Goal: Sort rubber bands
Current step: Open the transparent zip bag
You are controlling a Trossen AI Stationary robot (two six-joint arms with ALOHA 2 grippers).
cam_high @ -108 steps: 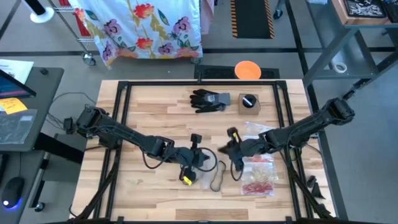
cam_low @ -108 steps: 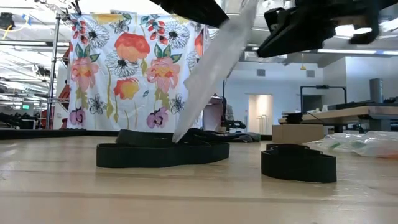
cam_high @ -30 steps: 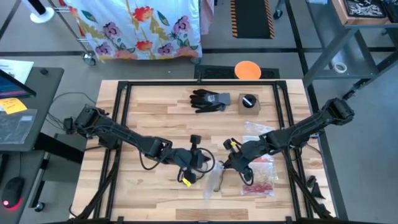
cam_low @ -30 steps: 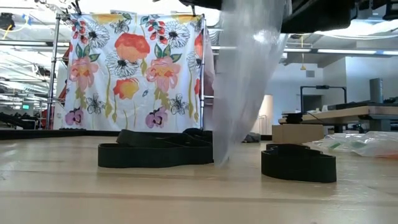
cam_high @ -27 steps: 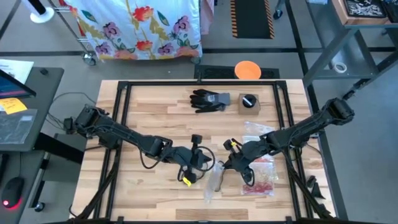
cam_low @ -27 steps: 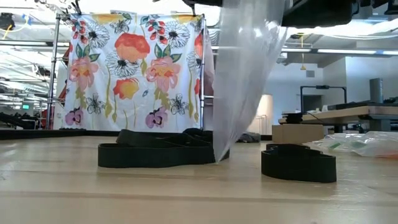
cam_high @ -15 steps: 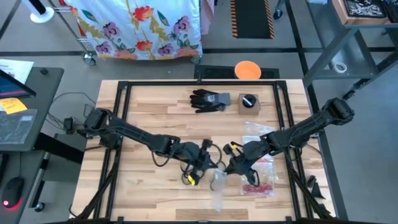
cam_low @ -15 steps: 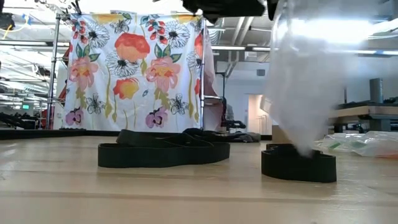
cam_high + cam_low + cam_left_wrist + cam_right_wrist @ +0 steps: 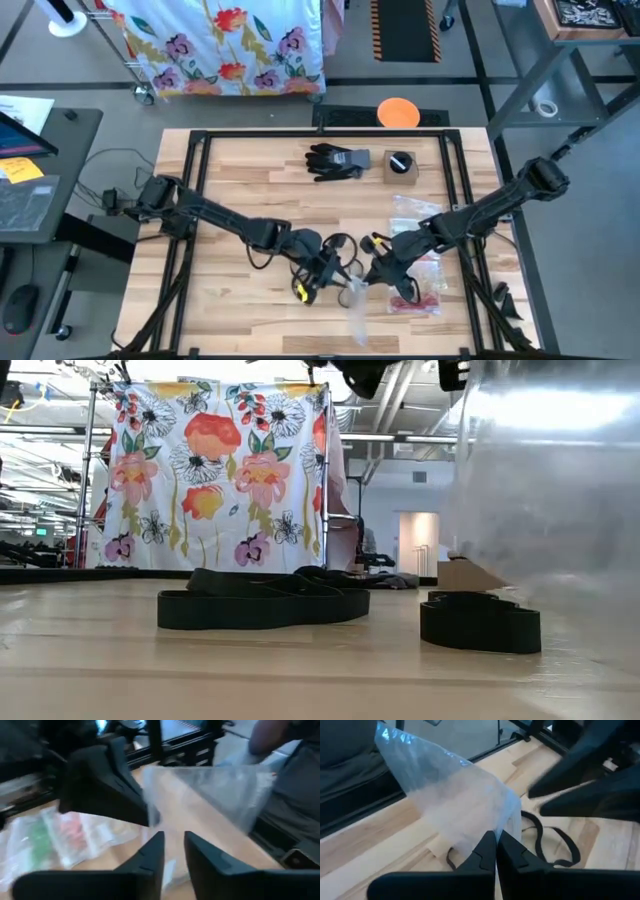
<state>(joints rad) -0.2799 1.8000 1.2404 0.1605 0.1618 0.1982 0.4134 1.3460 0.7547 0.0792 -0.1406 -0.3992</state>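
A clear plastic bag [image 9: 355,302] hangs from my right gripper [image 9: 369,275] over the table's near middle; it shows large in the low view [image 9: 545,490]. My left gripper [image 9: 335,272] stands just left of it, its fingers slightly open [image 9: 174,847] with nothing plainly between them. Black rubber bands [image 9: 336,244] lie flat on the wood behind the grippers, two loops in the low view [image 9: 260,607] [image 9: 480,622]. Red rubber bands [image 9: 418,296] lie inside a flat bag at the right; green ones [image 9: 35,840] show in another. My right gripper pinches the clear bag's edge near one corner [image 9: 502,822] between its two shut fingers; one layer or several, I cannot tell. The fingers come slanting down from the table's right. The bag hangs slack toward the near edge; whether its lower end touches the wood I cannot tell.
A black glove [image 9: 335,160] and a small brown box [image 9: 401,165] lie at the far middle. More clear bags [image 9: 410,210] lie at the right. A black frame [image 9: 200,150] borders the table. Bare wood lies at the near left.
My left gripper has moved toward the table's near edge and has turned. The clear bag, now held by my right gripper, has swung toward the table's right and near edge.
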